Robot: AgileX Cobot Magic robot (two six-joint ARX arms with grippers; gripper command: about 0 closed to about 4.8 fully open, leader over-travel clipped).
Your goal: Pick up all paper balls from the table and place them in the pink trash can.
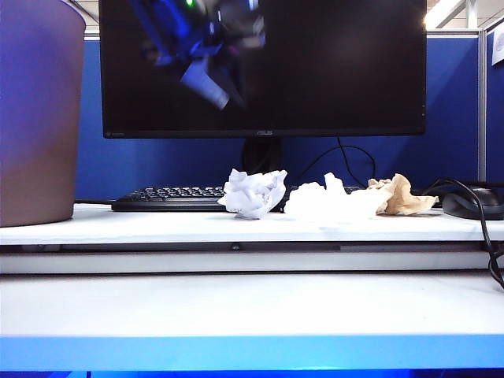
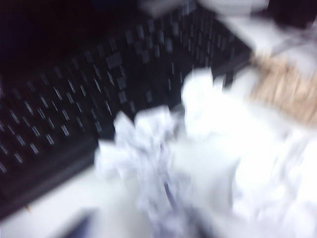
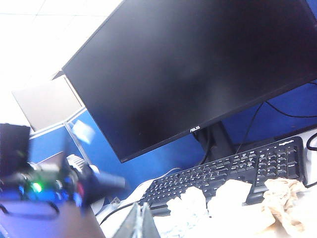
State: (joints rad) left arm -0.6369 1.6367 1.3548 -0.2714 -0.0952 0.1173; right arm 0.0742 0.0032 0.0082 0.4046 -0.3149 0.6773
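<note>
Though blurred, balls (image 2: 143, 148) near left pincer (image 3: 105, 182).

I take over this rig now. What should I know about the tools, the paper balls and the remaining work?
Left tool: blurred, state unclear; its camera looks closely at the balls.
Right tool: only tips show, closed and empty.
Left white ball, middle white ball and tan ball lie on the table by the keyboard.
Pink trash can stands at exterior left.
Binned: none seen. Left: all three.
</note>
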